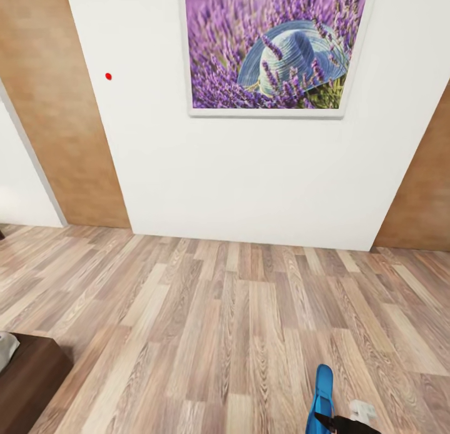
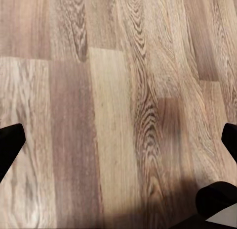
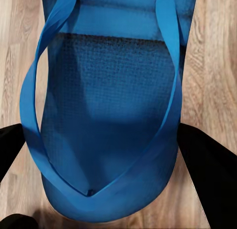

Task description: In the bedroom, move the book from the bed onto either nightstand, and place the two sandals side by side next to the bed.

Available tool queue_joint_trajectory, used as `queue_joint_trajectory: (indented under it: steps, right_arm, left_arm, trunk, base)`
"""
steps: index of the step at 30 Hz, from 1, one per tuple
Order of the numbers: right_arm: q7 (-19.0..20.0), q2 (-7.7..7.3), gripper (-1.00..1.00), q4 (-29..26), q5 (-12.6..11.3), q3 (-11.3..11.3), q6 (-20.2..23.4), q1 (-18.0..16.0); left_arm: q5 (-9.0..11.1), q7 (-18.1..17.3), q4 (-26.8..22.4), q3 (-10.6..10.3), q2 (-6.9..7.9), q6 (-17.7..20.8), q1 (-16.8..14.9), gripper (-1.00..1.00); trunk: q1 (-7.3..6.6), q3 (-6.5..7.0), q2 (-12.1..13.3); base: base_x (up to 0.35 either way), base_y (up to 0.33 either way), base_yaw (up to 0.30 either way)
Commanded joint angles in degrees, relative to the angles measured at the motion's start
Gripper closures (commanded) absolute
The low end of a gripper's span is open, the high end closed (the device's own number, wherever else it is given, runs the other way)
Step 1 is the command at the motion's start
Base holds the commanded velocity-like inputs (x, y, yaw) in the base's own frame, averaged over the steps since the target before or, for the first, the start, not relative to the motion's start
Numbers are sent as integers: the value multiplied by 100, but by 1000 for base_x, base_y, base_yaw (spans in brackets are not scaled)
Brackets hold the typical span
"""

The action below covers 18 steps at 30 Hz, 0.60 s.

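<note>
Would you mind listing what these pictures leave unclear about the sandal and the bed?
- Sandal: head view's bottom edge cuts off its near end.
- Right gripper: its fingers flank the sandal; contact cannot be told.
- Bed: one corner shows, the rest is cut by the edge.
- Left gripper: jaws open above the floor.
</note>
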Motion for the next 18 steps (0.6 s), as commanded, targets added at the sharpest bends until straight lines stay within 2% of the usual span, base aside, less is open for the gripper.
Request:
queue_joint_trajectory:
  steps: [1,18]
  right_arm:
    - [18,-2,100,5,-9,-14,-9,-4]
    - [18,2,100,5,-9,-14,-6,-4]
  left_arm:
    - [57,-4,7,-28,4,-15,-4,-100]
    - [57,-4,7,-28,4,-12,-4,-100]
  trunk:
    - [3,-5,-2]
    - [3,-5,-2]
  base:
    - [320,0,0]
    - [320,0,0]
